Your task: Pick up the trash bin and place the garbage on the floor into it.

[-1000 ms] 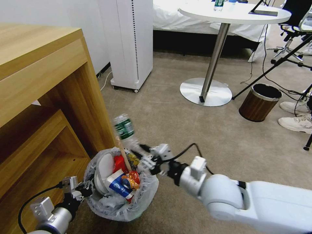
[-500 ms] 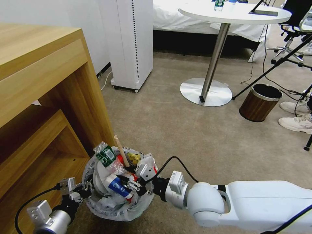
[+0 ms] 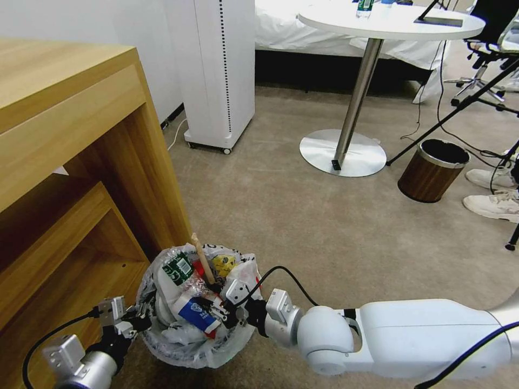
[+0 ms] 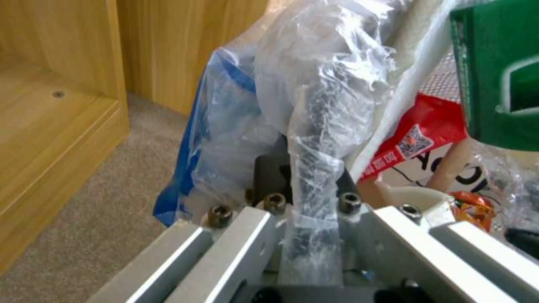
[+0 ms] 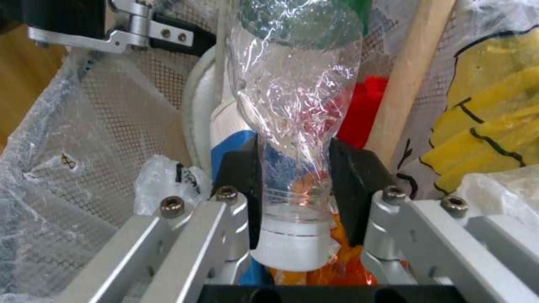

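Note:
The trash bin [image 3: 162,346], lined with a crinkly plastic bag, hangs low beside the wooden cabinet, packed with garbage. My left gripper [image 3: 132,319] is shut on its bag-covered rim [image 4: 314,126]. My right gripper [image 3: 219,310] reaches inside the bin, its black pads [image 5: 241,185] shut on the neck of the clear green-labelled bottle [image 3: 177,268] [image 5: 292,84]. The bottle is left of the wooden stick [image 3: 201,254] [image 5: 410,80], above the blue-white carton [image 3: 194,312]. A red wrapper [image 4: 415,139] and a yellow-printed bag [image 5: 494,126] lie beside it.
The wooden cabinet [image 3: 81,162] stands close on the left of the bin. Farther off are a white unit [image 3: 219,70], a round table's base [image 3: 341,152], a brown wood-grain bin [image 3: 432,170], tripod legs and a person's shoes [image 3: 494,200]. Open carpet lies between.
My right gripper has come down from above the bin into it, bringing the bottle in among the garbage. The left gripper has kept its hold on the rim.

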